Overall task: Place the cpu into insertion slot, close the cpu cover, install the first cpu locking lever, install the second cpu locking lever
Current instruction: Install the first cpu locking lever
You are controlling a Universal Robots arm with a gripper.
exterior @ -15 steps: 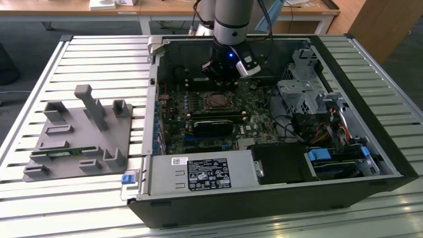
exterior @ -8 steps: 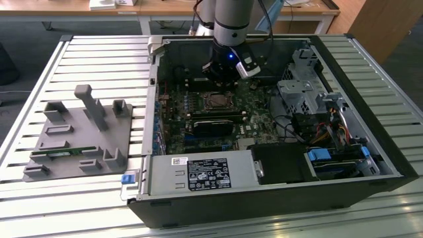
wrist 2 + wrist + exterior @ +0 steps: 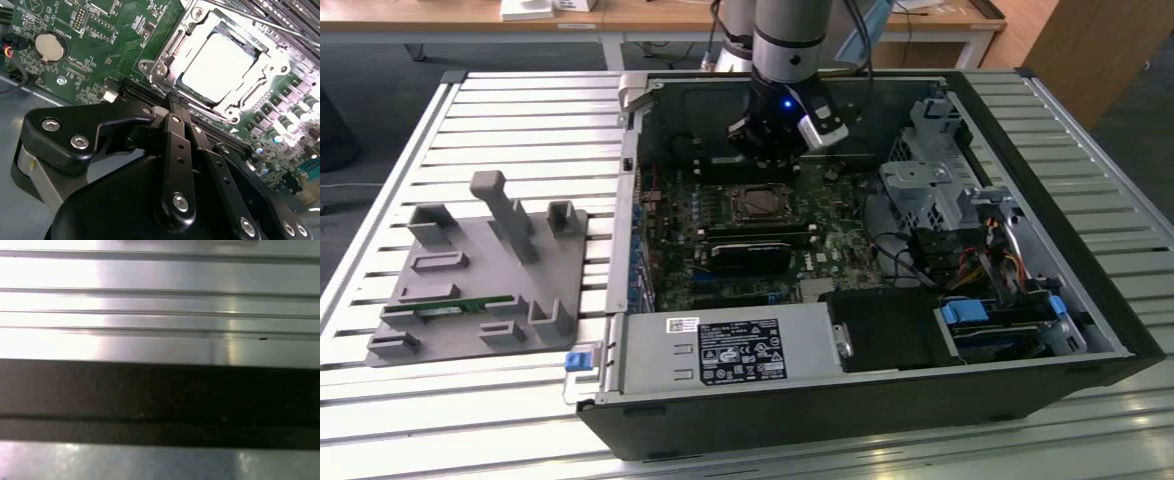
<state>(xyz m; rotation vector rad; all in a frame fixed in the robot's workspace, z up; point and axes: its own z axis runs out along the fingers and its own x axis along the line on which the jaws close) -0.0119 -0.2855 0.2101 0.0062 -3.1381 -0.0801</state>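
Your slatted metal table (image 3: 480,100) carried the open computer case (image 3: 1067,330), and inside it lay the green motherboard (image 3: 100,45). Your hand (image 3: 176,100) hung just above that board with its 2 fingers (image 3: 172,107) pressed together and holding nothing. Just beside its tips, the cpu (image 3: 217,67) sat in the insertion slot (image 3: 175,47) with the cpu cover (image 3: 260,62) lying closed around it.

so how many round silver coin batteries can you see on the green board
1. The coin battery sits in its round holder on the motherboard in the second wrist view, off to one side of the cpu. The claw may hide others.
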